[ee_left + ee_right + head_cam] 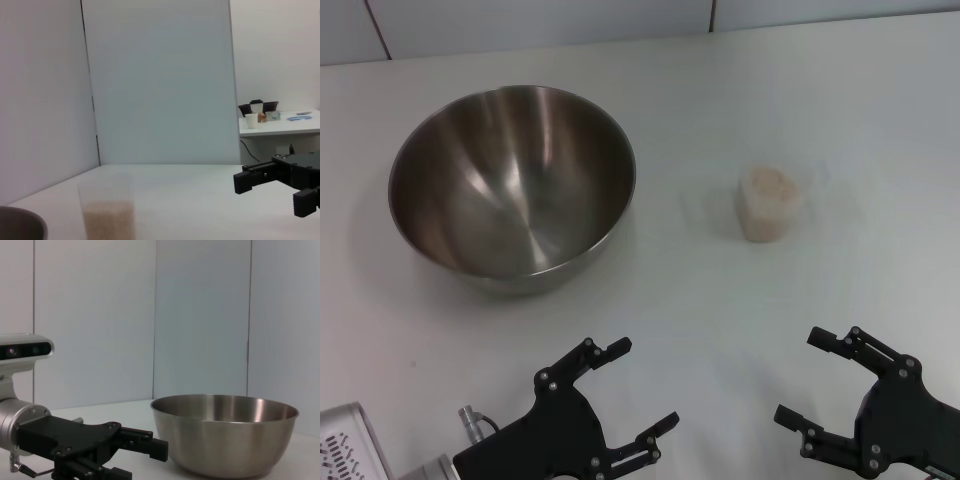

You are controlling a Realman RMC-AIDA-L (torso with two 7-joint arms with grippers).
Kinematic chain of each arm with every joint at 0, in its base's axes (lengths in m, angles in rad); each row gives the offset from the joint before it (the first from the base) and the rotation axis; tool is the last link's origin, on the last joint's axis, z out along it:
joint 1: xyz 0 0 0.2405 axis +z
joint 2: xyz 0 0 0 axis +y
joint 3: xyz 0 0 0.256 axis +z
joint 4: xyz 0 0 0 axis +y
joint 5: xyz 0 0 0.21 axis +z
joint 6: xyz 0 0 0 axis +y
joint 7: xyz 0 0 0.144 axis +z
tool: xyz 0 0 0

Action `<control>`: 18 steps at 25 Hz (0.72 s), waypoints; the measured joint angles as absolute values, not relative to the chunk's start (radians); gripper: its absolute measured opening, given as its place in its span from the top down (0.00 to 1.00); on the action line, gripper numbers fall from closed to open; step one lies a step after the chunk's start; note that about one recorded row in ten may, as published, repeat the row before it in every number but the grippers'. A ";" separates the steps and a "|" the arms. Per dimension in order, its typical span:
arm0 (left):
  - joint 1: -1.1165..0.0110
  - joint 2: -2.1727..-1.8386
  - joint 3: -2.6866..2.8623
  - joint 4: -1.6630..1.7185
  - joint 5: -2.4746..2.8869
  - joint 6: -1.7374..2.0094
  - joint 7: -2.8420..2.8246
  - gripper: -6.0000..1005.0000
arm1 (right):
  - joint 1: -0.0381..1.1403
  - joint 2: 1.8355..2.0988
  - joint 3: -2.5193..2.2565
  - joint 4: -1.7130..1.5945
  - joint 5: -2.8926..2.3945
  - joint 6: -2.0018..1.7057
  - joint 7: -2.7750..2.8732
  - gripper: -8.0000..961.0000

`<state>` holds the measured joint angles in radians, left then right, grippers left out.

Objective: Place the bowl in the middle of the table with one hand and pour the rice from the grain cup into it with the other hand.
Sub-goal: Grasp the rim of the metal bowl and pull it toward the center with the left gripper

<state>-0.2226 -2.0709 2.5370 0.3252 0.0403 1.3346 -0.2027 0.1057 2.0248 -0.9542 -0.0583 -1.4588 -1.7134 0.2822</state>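
The steel bowl (510,185) stands upright and empty on the left part of the white table (720,100). The clear grain cup (767,203) stands right of centre, partly filled with rice (767,186). My left gripper (642,385) is open and empty near the front edge, in front of the bowl. My right gripper (801,377) is open and empty in front of the cup. The left wrist view shows the cup (107,212), the bowl's rim (20,225) and the right gripper (270,195). The right wrist view shows the bowl (225,435) and the left gripper (142,462).
A pale grey device (350,445) sits at the front left corner beside my left arm. The table's far edge meets a light wall (620,20). A distant counter with cups (280,125) stands beyond the table.
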 joint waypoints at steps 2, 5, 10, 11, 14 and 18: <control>-0.222 -2.071 2.537 0.325 0.039 1.335 -0.205 0.17 | 0.106 2.025 -0.954 -0.058 -1.459 -1.713 0.282 0.12; -0.222 -2.071 2.537 0.325 0.039 1.335 -0.205 0.18 | 0.106 2.025 -0.954 -0.058 -1.459 -1.713 0.282 0.12; -0.218 -2.071 2.529 0.326 0.038 1.350 -0.221 0.18 | 0.105 2.025 -0.954 -0.058 -1.459 -1.713 0.282 0.12; -0.215 -2.069 2.498 0.327 0.035 1.384 -0.257 0.18 | 0.105 2.025 -0.954 -0.058 -1.459 -1.713 0.282 0.12; -0.215 -2.057 2.395 0.326 0.037 1.503 -0.365 0.19 | 0.103 2.025 -0.954 -0.058 -1.459 -1.713 0.282 0.12; -0.233 -2.007 2.224 0.363 0.042 1.599 -0.527 0.19 | 0.100 2.025 -0.954 -0.058 -1.458 -1.713 0.282 0.12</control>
<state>-0.2335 -2.0067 2.2244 0.3631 0.0424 1.5992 -0.5272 0.1001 2.0254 -0.9541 -0.0583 -1.4584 -1.7134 0.2822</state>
